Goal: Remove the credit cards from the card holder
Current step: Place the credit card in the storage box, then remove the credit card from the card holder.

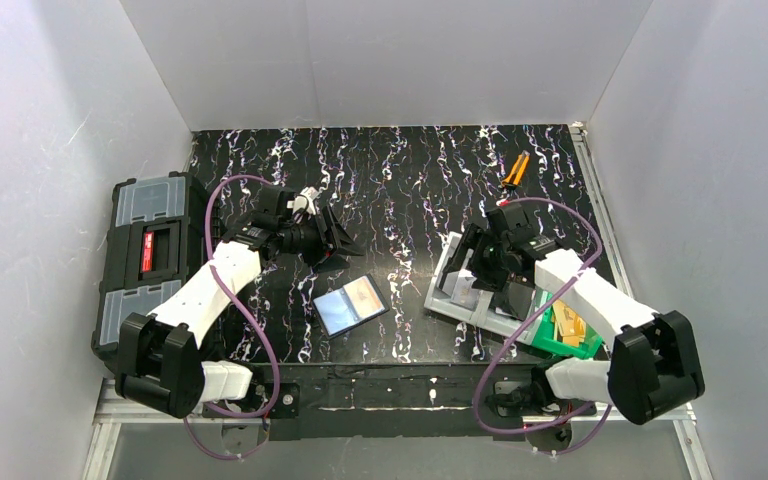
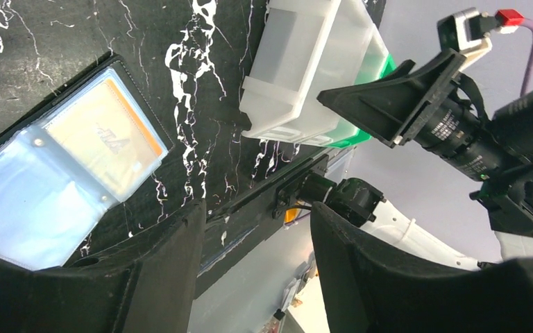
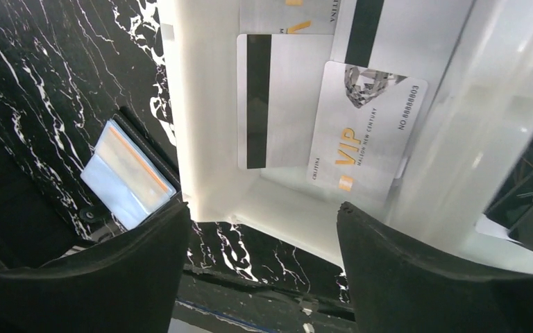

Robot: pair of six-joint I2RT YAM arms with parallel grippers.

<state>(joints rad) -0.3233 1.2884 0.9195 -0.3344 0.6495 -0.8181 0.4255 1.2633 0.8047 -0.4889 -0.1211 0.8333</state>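
Observation:
The black card holder (image 1: 350,305) lies open on the marbled table between the two arms. An orange-tan credit card (image 2: 104,135) sits in its right clear pocket; the left pocket looks pale blue. Several silvery credit cards, one marked VIP (image 3: 368,132), lie loose in the white-grey bin (image 3: 201,104). My right gripper (image 3: 260,232) hangs open over the bin's near end, nothing between its fingers. My left gripper (image 2: 257,236) is open and empty, raised behind and left of the holder (image 2: 14,201).
A big black toolbox (image 1: 145,260) stands at the left edge. A green bin (image 1: 565,342) with orange contents sits next to the grey bin (image 1: 448,262), under the right arm. An orange-handled tool (image 1: 515,170) lies at the back right.

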